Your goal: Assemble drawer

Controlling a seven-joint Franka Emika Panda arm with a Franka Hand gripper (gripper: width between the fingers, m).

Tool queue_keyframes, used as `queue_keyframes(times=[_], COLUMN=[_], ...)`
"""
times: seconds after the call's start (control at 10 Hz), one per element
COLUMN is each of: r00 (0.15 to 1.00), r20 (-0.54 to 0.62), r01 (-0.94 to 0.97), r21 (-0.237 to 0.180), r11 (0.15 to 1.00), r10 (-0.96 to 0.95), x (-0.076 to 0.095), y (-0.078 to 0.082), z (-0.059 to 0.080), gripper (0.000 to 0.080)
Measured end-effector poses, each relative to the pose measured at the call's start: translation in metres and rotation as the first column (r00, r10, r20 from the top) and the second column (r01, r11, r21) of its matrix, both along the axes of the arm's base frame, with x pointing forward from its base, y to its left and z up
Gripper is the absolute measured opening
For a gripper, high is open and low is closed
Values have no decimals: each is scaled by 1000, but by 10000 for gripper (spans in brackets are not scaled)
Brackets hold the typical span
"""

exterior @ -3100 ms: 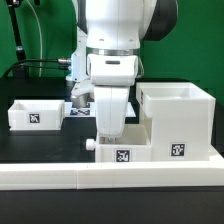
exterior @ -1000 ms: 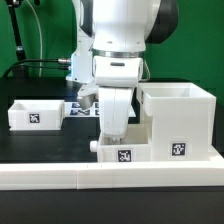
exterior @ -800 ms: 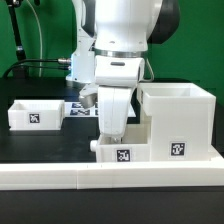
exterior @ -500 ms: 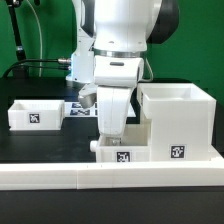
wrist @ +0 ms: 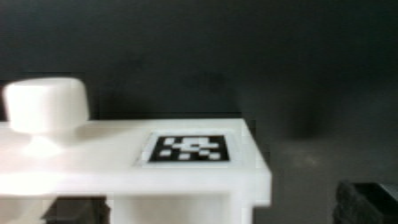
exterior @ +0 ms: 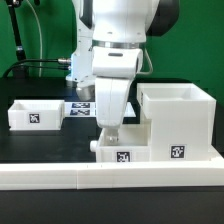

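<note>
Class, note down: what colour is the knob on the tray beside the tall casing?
The knob is white, like its tray; wrist view shows it best.

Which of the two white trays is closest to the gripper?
The tray right beside the casing, just below the gripper; the other tray stands alone toward the exterior view's left.

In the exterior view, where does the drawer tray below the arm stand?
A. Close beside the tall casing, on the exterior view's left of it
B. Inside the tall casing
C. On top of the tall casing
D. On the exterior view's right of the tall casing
A: the tray stands low, close beside the tall casing on the exterior view's left of it, neither in it nor on it.
</note>
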State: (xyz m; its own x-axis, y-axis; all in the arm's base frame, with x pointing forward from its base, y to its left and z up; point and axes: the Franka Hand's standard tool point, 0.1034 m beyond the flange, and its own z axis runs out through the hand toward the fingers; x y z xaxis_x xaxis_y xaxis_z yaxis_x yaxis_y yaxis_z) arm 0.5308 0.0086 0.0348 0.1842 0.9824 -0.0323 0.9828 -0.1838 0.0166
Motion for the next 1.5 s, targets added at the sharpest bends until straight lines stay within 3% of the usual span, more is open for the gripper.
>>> queue_keyframes(times=[0.2,0.4,0.7,0.9,1.5], r00=[999,1000,998,989,993], r20=[-16,-14,-17,-27,-13], r01=[-32,-26,-69,-143,-111], r21=[-16,-19,-10,59,249], r11=[999,999,998,988,962], r10=[32,25,69,145,118], x=[1,0,-1,-2,-2], y=[-27,-53,-58,-77,-76], z=[23,25,21,-1,-21], gripper=[647,649,649,649,649])
